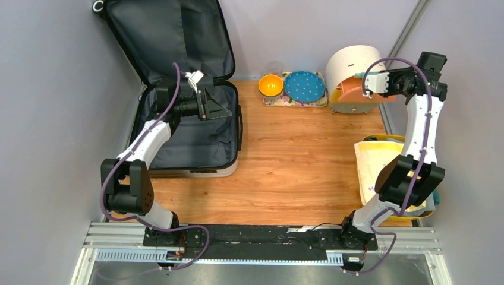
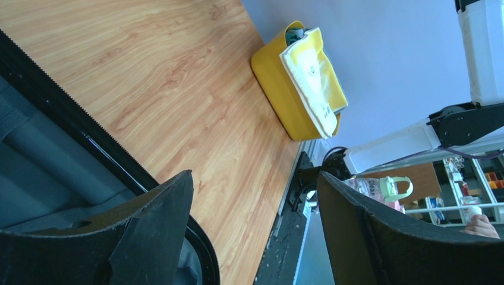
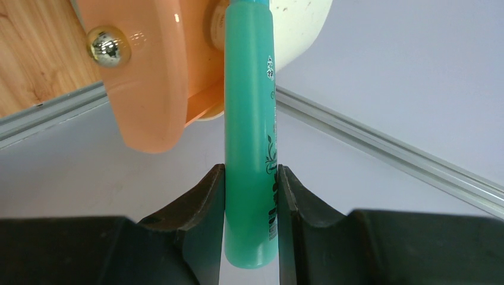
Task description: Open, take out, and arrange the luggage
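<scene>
The luggage (image 1: 184, 133) lay open at the upper left of the overhead view. Its base sat flat on the wooden worktop (image 1: 297, 160) and its lid stood upright at the back, with the dark grey lining showing. The left arm (image 1: 148, 139) reached over the open base. The left jaws were spread wide and released, with nothing between them. In the left wrist view the yellow bin (image 2: 279, 89), draped with a cream cloth (image 2: 312, 77), sat near the top of the frame. At the upper right of the overhead view, the right jaws were clenched on a teal bottle (image 3: 249, 148), right by the round cream-and-orange drawer box (image 1: 350, 74). An orange bowl (image 1: 270, 85) and a blue plate (image 1: 304, 86) sat between the luggage and that box.
</scene>
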Motion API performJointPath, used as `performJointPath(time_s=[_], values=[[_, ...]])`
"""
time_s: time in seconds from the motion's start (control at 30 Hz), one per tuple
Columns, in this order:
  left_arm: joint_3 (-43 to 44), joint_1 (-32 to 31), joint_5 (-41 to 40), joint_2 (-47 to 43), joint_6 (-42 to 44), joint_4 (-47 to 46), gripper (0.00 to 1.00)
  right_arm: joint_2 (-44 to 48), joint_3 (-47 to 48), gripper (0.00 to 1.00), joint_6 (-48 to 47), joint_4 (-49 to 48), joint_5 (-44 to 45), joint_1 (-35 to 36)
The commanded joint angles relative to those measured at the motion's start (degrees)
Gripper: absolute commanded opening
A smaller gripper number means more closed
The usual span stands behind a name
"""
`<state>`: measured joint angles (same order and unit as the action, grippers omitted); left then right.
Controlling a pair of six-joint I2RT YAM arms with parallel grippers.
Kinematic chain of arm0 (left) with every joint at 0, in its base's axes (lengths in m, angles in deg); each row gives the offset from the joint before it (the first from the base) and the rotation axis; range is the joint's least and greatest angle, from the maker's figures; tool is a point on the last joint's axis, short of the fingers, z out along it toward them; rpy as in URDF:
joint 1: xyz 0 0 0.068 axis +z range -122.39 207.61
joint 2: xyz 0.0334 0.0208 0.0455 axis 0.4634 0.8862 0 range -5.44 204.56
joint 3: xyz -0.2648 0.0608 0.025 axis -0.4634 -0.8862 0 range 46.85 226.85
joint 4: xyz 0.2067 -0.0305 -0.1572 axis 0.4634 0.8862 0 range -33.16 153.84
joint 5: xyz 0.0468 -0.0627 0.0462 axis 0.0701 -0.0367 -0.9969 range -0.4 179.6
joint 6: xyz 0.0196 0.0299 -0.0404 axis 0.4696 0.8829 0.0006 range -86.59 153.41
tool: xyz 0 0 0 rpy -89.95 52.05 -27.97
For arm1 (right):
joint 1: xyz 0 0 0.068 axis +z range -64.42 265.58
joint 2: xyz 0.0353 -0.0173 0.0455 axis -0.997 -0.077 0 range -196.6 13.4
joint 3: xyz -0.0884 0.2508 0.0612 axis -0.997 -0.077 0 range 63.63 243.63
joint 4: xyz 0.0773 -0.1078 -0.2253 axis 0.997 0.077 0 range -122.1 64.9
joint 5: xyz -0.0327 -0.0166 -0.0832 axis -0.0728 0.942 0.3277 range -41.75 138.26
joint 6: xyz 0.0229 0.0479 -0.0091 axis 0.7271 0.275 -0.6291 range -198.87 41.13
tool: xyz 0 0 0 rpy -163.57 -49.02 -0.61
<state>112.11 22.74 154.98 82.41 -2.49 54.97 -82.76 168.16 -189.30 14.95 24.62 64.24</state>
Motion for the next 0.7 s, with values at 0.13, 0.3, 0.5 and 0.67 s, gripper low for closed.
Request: performJointPath(time_s=[0.13, 0.3, 0.5, 0.67], values=[[-0.3, 0.0, -0.1, -1.7, -2.1, -3.9, 0.84, -0.1, -0.6, 0.0, -11.6, -1.0, -2.9, -0.5], [-0.5, 0.0, 0.2, -1.7, -2.1, -3.8, 0.85, -1.4, -1.1, 0.0, -13.5, -2.1, -3.7, -0.4], [-0.4, 0.0, 0.0, -1.9, -1.7, -3.5, 0.85, -2.7, -0.8, 0.0, -14.5, -2.3, -3.5, 0.2], [-0.3, 0.0, 0.0, -1.7, -1.5, -3.3, 0.85, -3.3, -1.6, 0.06, -14.2, -4.1, -3.3, 0.9]])
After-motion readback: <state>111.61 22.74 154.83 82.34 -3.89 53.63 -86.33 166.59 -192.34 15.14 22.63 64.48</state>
